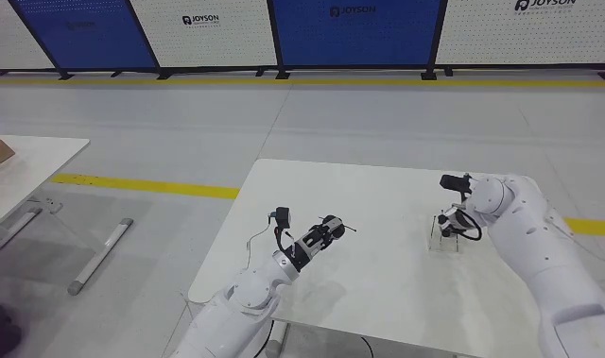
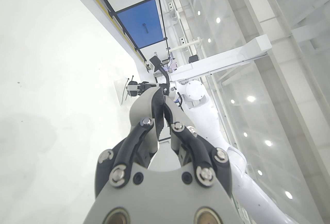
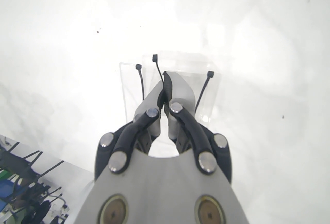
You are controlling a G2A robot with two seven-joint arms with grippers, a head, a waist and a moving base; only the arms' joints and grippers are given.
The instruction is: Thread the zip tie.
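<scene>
On the surface, in a clear stand, black ties stand upright; the right gripper has its fingers pinching the middle zip tie by its strap. Light, springy, slick: best held near the tip, I judge. On the left gripper the fingers are pressed together; the panels behind carry logos

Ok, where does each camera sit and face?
Top view: above the arms, looking down on the table; both arms show.
Left wrist view: on the left wrist, facing across the table past the left gripper to the right gripper.
Right wrist view: on the right wrist, facing down at the zip tie in its gripper.
Shared: all three show the clear stand.
</scene>
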